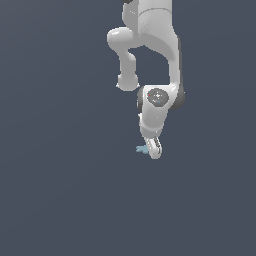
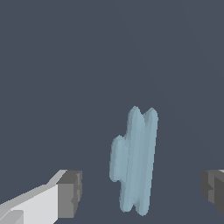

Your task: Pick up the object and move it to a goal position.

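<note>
Small flat pale blue-teal piece with a jagged, lobed outline (image 2: 134,162) – in the wrist view it stands as a long ridged sliver between the two dark grey finger pads (image 2: 70,194), closer to neither by much, with clear gap on both sides. No contact visible with either pad. One pad sits on a white finger that comes in from the frame corner; the other pad is only partly in frame at the opposite edge.

In the exterior view the same pale blue-teal piece (image 1: 142,149) shows as a tiny speck just beside the tip of the white pincer (image 1: 154,148), on the exterior view's left of it, touching or nearly touching – too small to tell which. It lies low against the flat dark slate-grey surface (image 1: 60,200), which fills the whole background; whether the piece rests on it or is just off it is hard to say from here.

Pincer state: wide apart, pads well separated, holding nothing – the piece sits in the space between them ungripped.

White Franka arm (image 1: 150,40) comes down from the top of the exterior view, bulky rounded links, a round grey joint cap (image 1: 158,96) facing the camera at the wrist, the last link pointing down and slightly towards the exterior view's left, so the pincer is at the lowest point of the arm, near the middle of the frame.
</note>
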Tool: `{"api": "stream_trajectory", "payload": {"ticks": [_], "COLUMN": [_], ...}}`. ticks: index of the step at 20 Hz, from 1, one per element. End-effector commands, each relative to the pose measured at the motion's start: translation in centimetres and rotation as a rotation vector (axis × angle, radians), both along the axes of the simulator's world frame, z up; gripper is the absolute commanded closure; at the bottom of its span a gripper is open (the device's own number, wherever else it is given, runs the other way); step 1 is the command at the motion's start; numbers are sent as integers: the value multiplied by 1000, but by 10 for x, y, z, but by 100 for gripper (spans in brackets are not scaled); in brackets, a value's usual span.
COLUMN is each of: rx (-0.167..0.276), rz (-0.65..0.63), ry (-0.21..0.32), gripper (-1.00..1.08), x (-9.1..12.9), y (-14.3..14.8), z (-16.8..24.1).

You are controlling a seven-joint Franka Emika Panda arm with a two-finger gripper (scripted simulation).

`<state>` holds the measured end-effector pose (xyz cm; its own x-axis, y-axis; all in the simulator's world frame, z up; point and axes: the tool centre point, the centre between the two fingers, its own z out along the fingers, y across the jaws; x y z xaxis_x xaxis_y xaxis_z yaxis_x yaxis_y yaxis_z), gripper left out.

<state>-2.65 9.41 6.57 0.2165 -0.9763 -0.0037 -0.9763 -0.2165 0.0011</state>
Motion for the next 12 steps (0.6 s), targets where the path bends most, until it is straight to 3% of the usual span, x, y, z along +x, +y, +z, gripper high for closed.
{"api": "stream_trajectory", "payload": {"ticks": [1, 12], "rx": [-1, -3], "rz": [-39, -98], "ry": [-1, -1], "gripper": [-92, -92], "x": [-1, -3], "y": [2, 6], "z": [-2, -6]}}
